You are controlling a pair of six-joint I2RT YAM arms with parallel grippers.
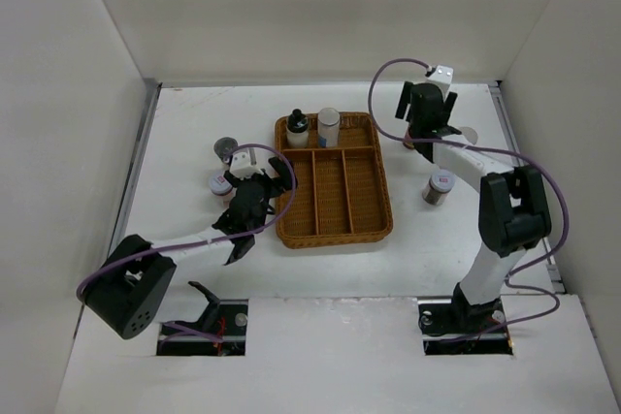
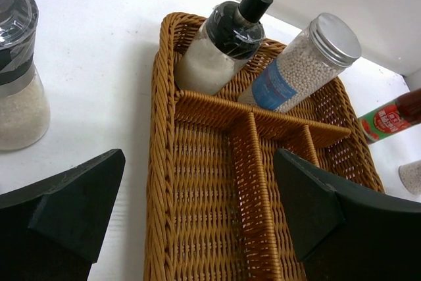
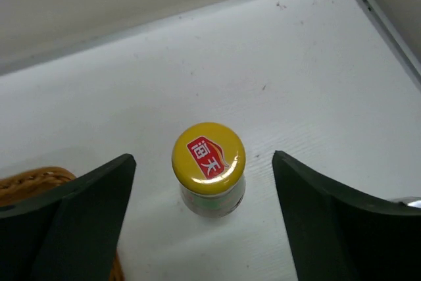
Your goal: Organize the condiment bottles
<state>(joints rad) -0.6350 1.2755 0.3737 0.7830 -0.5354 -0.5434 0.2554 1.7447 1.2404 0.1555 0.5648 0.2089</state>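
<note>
The brown wicker tray (image 1: 335,232) holds a black-capped bottle (image 1: 297,128) and a blue-labelled bottle (image 1: 329,126) in its far compartment; both also show in the left wrist view, the black-capped one (image 2: 220,41) and the blue-labelled one (image 2: 299,67). My left gripper (image 1: 277,177) is open and empty over the tray's left side (image 2: 197,189). My right gripper (image 1: 427,128) is open above the slim red yellow-capped bottle (image 3: 208,159), whose cap stands between the fingers untouched. The red bottle also shows in the left wrist view (image 2: 388,118).
A grey-lidded jar (image 1: 226,149) and a second jar (image 1: 220,184) stand left of the tray. Another jar (image 1: 439,187) stands right of it, with a white-capped one (image 1: 469,135) near the right arm. White walls enclose the table.
</note>
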